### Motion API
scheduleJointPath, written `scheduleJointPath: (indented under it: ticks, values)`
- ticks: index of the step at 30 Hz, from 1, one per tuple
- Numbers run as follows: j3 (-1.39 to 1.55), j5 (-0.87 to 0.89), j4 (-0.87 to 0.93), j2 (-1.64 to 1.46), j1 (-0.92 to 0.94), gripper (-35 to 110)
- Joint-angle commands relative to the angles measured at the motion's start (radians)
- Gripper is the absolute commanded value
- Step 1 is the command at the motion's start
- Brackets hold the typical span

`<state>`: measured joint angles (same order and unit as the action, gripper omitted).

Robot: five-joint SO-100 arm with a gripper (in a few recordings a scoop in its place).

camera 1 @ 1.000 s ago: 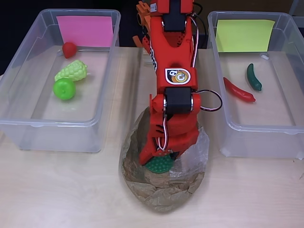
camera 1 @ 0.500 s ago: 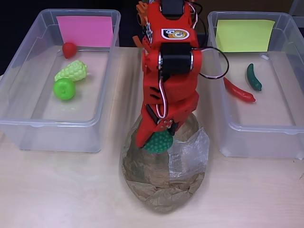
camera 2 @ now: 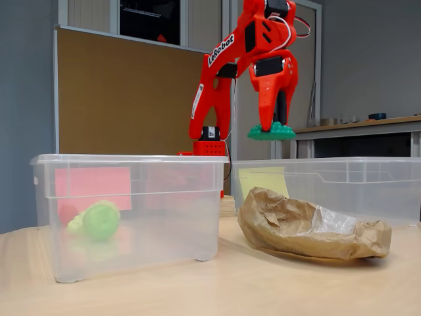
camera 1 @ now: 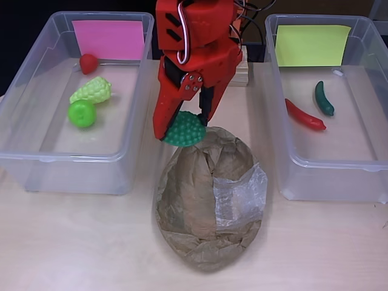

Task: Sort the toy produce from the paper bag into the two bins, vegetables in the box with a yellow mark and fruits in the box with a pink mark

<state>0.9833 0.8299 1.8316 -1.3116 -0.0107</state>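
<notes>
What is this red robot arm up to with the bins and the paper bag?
It is sorting toy produce. The gripper holds a bumpy green toy in the air above the paper bag. The pink-marked bin holds three pieces, the yellow-marked bin a red pepper and a green one.

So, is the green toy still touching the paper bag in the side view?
No, the green toy hangs in the gripper, well above the paper bag.
</notes>
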Motion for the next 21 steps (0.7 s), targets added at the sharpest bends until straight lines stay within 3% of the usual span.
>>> scheduleJointPath:
  ticks: [1,10,21]
  values:
    - [0.077,0.048,0.003,-0.161,-0.044,29]
    - [0.347,0.420,0.003,-0.469,-0.356,29]
    - [0.732,1.092,-0.150,-0.742,-0.827,29]
